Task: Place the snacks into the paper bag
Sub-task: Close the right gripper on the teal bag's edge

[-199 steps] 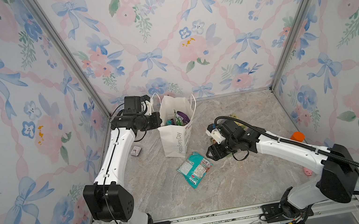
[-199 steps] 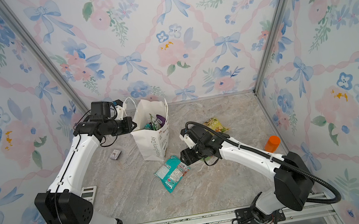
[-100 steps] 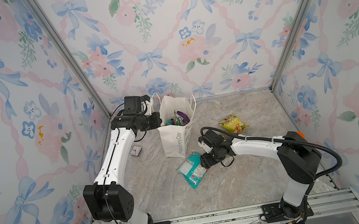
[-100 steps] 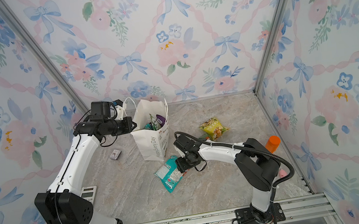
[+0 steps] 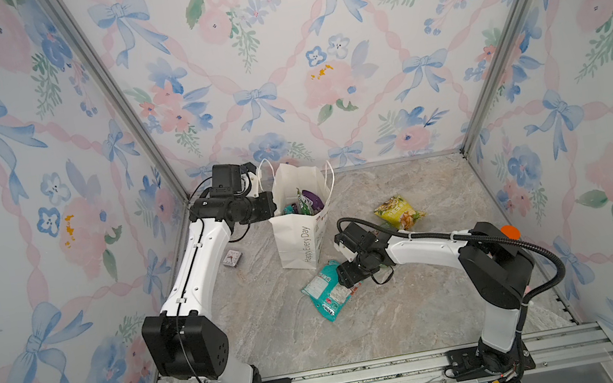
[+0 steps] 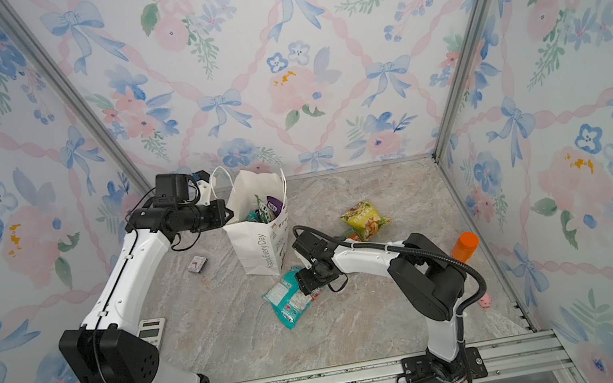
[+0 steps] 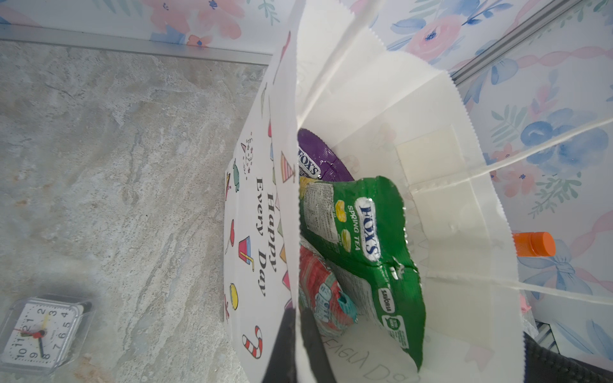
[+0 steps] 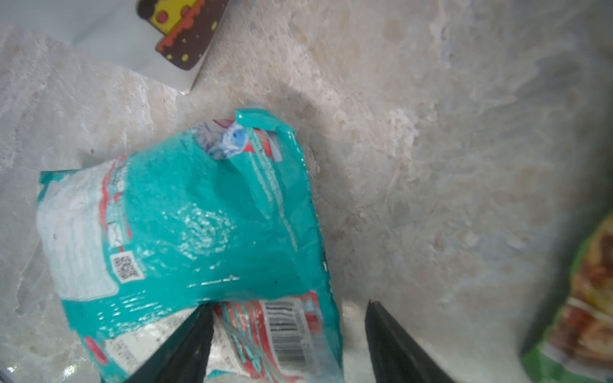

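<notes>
Teal packet (image 5: 328, 292) lies flat on the worktop (image 5: 400, 311) just beside the bag (image 5: 300, 240), long axis running ahead of the right claw (image 8: 288, 303), whose open, empty jaws straddle its barcode end; left claw (image 7: 297, 320) pinches the bag rim.

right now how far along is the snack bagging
Done: a green packet, a purple packet and a red-and-teal packet sit inside the paper bag. In hand: the left claw pinches the bag's rim, and the right claw is open over a teal packet lying on the table, not gripping it. Left: that teal packet, the yellow chip bag and a green-edged packet under the right arm, all outside the bag.
</notes>
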`<state>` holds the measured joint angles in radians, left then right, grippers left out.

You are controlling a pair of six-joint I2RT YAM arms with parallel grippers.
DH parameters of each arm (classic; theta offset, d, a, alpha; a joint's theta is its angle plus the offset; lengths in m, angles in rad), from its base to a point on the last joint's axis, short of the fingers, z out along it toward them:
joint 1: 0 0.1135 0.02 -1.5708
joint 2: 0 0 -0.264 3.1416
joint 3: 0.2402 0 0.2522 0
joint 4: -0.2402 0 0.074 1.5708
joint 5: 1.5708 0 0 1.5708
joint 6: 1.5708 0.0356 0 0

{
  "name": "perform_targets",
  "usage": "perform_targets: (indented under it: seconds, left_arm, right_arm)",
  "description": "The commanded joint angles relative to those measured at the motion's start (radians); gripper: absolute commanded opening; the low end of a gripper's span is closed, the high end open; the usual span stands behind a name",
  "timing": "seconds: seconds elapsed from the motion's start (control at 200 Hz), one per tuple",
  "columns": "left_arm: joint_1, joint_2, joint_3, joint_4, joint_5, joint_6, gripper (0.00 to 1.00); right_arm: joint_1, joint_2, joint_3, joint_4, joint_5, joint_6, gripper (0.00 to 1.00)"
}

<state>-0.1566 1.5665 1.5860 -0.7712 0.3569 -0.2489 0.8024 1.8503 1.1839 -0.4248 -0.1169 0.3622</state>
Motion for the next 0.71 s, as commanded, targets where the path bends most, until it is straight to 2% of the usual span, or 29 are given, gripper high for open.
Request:
perform_targets:
  seconds: [0.0,0.105,0.46,0.61,0.7]
  left_arm:
    - [-0.002,0.007,-0.006,0.038,0.012,-0.007,0.00]
    - [-0.002,0.008,-0.006,0.038,0.013,-0.007,0.00]
    - [-0.002,0.009,-0.006,0.039,0.015,-0.007,0.00]
    - [-0.002,0.009,-0.007,0.038,0.014,-0.007,0.00]
    - [-0.002,0.010,-0.006,0.038,0.013,-0.008,0.00]
  right_arm:
    - [0.008,0.032,0.005,0.025,-0.016,-0.008,0.73]
    - [0.003,0.044,-0.006,0.038,-0.026,-0.002,0.66]
    - [-0.019,0.035,-0.035,0.073,-0.061,0.010,0.14]
    - [-0.025,0.024,-0.035,0.070,-0.066,0.009,0.00]
    - [-0.028,0.004,-0.036,0.061,-0.056,0.007,0.00]
